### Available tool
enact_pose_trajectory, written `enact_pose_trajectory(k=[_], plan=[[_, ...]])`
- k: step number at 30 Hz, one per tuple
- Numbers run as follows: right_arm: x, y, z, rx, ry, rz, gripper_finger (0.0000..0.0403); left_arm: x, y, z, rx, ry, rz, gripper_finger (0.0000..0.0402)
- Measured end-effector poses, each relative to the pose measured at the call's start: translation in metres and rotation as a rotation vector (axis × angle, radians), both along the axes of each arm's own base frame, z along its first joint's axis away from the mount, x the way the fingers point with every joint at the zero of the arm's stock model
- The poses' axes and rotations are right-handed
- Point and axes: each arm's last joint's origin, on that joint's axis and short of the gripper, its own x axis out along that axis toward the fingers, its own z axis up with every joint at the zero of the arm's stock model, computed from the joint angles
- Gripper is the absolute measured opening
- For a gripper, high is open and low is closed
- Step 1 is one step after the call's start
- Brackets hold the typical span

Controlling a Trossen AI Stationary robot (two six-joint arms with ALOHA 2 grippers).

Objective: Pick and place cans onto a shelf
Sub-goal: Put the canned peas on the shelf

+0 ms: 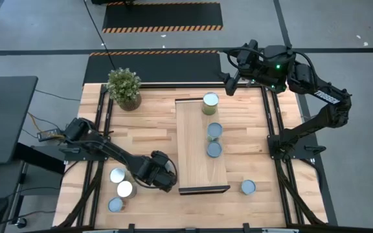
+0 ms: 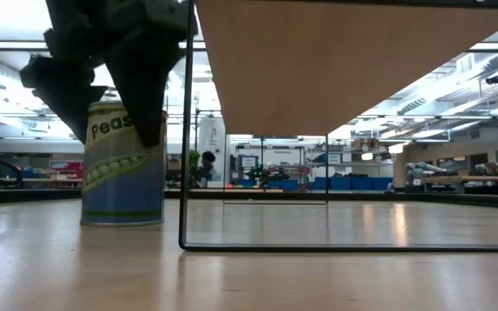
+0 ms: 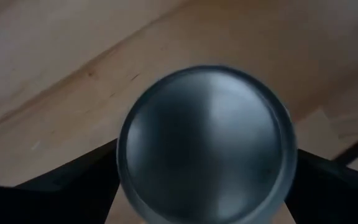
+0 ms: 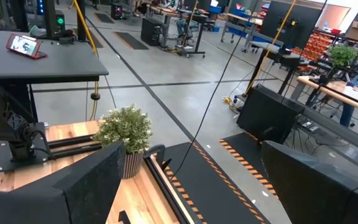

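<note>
On the table's left side, three cans (image 1: pixel 118 175) stand in a loose cluster, close beside the left gripper (image 1: pixel 163 179) on the side away from the shelf. That gripper hangs low over the tabletop (image 1: pixel 154 126), just off the shelf's near left corner, with its dark fingers (image 3: pixel 67 186) spread wide on either side of a fourth can (image 3: pixel 207 146); from the wrist camera the can's round shiny top sits squarely between them, but whether the fingers press its sides cannot be told. From table height the same can (image 2: pixel 124 164), labelled with peas, stands upright on the wood with the gripper's dark body straddling its top. Just right of this gripper, the shelf (image 1: pixel 196 152) runs away from the table's near edge, and three more cans (image 1: pixel 214 131) stand in a row along its right side, the farthest near its far end. An eighth can (image 1: pixel 248 187) stands on the tabletop to the right of the shelf's near end. The right gripper (image 1: pixel 230 83) is raised beyond the table's far right corner, well apart from every can, fingers (image 4: pixel 92 180) wide apart and holding nothing, facing a potted plant (image 4: pixel 126 137).
</note>
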Motion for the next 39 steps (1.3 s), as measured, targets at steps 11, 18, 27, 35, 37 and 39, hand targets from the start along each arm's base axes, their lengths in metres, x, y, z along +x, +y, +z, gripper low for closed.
enact_pose_trajectory(k=[11, 18, 27, 35, 37, 39], plan=[[0.0, 0.0, 0.0, 0.0, 0.0, 0.0, 0.0384, 0.005, 0.005, -0.008, -0.015, 0.012, 0.069, 0.0372], [0.0, 0.0, 0.0, 0.0, 0.0, -0.001, 0.0384, 0.005, 0.005, -0.008, -0.017, 0.016, 0.075, 0.0313], [0.0, 0.0, 0.0, 0.0, 0.0, -0.001, 0.0384, 0.001, 0.006, -0.005, 0.001, 0.047, 0.031, 0.0313], [0.0, 0.0, 0.0, 0.024, -0.018, -0.006, 0.0384, -0.026, 0.026, 0.038, 0.112, 0.14, -0.274, 0.0306], [0.0, 0.0, 0.0, 0.045, -0.031, -0.009, 0.0384, -0.031, 0.038, 0.053, 0.135, 0.136, -0.38, 0.0306], [0.0, 0.0, 0.0, 0.058, -0.035, -0.006, 0.0384, -0.035, 0.053, 0.069, 0.151, 0.108, -0.466, 0.0307]])
